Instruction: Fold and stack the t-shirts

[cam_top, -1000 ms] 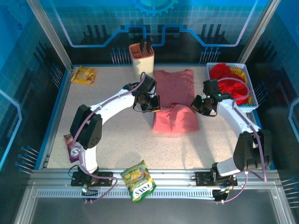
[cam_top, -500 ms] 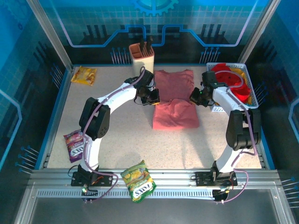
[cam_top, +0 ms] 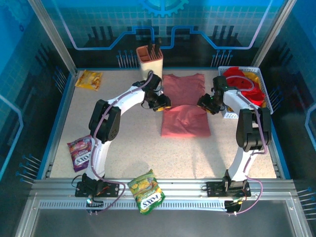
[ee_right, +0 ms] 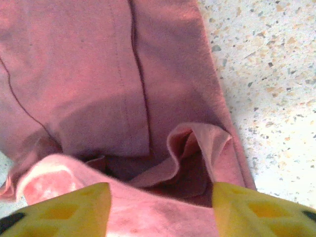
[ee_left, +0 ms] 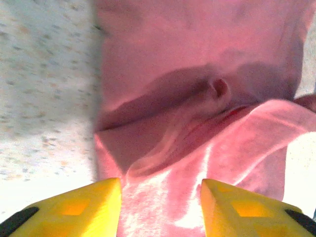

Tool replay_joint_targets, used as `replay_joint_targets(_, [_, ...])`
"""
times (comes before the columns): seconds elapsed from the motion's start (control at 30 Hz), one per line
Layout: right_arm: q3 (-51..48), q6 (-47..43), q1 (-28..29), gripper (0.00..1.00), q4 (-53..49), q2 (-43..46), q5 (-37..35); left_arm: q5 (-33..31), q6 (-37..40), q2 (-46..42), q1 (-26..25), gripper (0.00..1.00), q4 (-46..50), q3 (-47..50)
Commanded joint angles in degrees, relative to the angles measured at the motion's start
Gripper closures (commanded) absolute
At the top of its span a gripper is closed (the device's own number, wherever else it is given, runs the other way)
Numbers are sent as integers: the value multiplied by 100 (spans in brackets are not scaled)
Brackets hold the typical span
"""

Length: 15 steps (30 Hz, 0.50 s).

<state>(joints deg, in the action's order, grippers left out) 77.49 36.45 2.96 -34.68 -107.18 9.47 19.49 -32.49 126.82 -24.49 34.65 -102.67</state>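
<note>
The salmon-pink t-shirt [cam_top: 185, 121] lies mid-table, its lower part doubled up only to mid-shirt. The loose edge of that fold runs across between my two grippers. My left gripper [cam_top: 162, 104] stands at the fold's left end, my right gripper [cam_top: 205, 105] at its right end. In the left wrist view the pink cloth [ee_left: 197, 74] rumples ahead of my left gripper [ee_left: 160, 207], whose jaws are wide apart over it. The right wrist view shows a curled lip of cloth [ee_right: 197, 148] ahead of my open right gripper [ee_right: 160, 212]. Red t-shirts [cam_top: 237, 76] and a yellow one [cam_top: 254, 78] sit in the basket.
The white basket [cam_top: 229, 115] stands at the right rear, close to my right arm. A beige holder [cam_top: 149, 60] with dark tools stands behind the shirt. Snack packets lie at the far left [cam_top: 89, 79], the left edge [cam_top: 80, 152] and the front rail [cam_top: 145, 191].
Both grippers carried the shirt's lower edge away from the arm bases, up to about its middle. The raised cloth has settled flat, and both arms are stretched further back.
</note>
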Motion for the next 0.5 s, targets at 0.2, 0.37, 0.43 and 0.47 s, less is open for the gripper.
replay_joint_targets(0.2, [-316,-366,53,0,-165,1165,7,-47,-70,-957,162,49,-42,587])
replay_joint_targets(0.37, [-1196,44,332,0,421,1877,734,181,-547,-1372,-429,50,-608,1251])
replay_joint_targets(0.43, [-1472,225,461,0,578,1989,821,254,-838,-1415,-665,50,-1008,1531])
replay_joint_targets(0.47, [-1635,294,520,0,692,2023,838,292,-998,-1417,-772,51,-1243,1693])
